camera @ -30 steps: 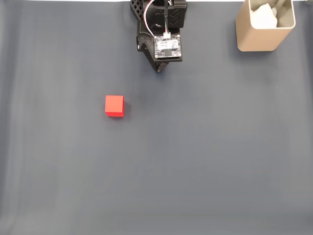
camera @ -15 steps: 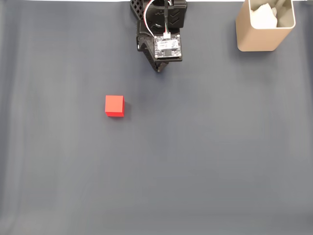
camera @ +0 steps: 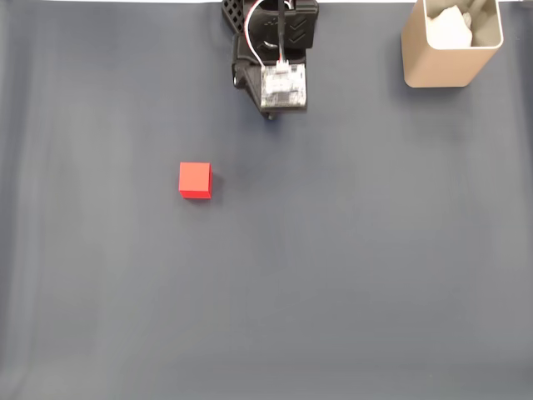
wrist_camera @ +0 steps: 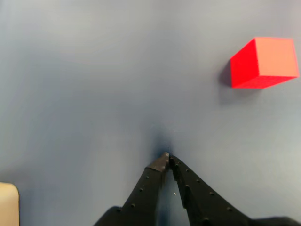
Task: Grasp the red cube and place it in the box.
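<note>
Delta vs earlier frames: the arm's wrist board in the fixed view is reading blurred and sitting slightly lower in frame, so the arm is moving; cube and box are not shifting.

Dark grey mat [camera: 350, 275] is covering the whole table, with faint creases and a thin white strip showing along the top edge.

Arm [camera: 275, 50] is sitting at top centre in the fixed view, folded close to its base. Beige box [camera: 451, 43] is standing upright at top right, something white inside.

Gripper [wrist_camera: 167, 160] is pointing down at bare mat in the wrist view, fingertips meeting, closed on nothing.

Red cube [camera: 195, 180] is resting on the mat lower left of the arm, well apart from the gripper; upper right in the wrist view [wrist_camera: 264, 62].
</note>
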You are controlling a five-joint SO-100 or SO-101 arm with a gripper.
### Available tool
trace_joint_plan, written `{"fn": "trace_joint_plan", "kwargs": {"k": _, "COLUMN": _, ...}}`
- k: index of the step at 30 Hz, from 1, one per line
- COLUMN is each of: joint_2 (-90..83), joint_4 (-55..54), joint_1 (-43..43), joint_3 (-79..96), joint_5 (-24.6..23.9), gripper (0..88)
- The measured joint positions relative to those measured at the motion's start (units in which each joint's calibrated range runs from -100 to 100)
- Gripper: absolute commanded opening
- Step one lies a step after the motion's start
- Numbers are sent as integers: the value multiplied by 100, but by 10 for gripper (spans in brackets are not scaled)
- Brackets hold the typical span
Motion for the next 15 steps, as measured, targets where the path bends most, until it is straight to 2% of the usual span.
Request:
{"fn": "trace_joint_plan", "kwargs": {"k": 6, "joint_2": 53, "joint_4": -845, "joint_1": 0, "joint_3": -118, "joint_5": -15, "gripper": 3}}
{"fn": "trace_joint_plan", "kwargs": {"k": 15, "joint_2": 437, "joint_4": -1552, "joint_1": 0, "joint_3": -729, "joint_5": -49, "gripper": 3}}
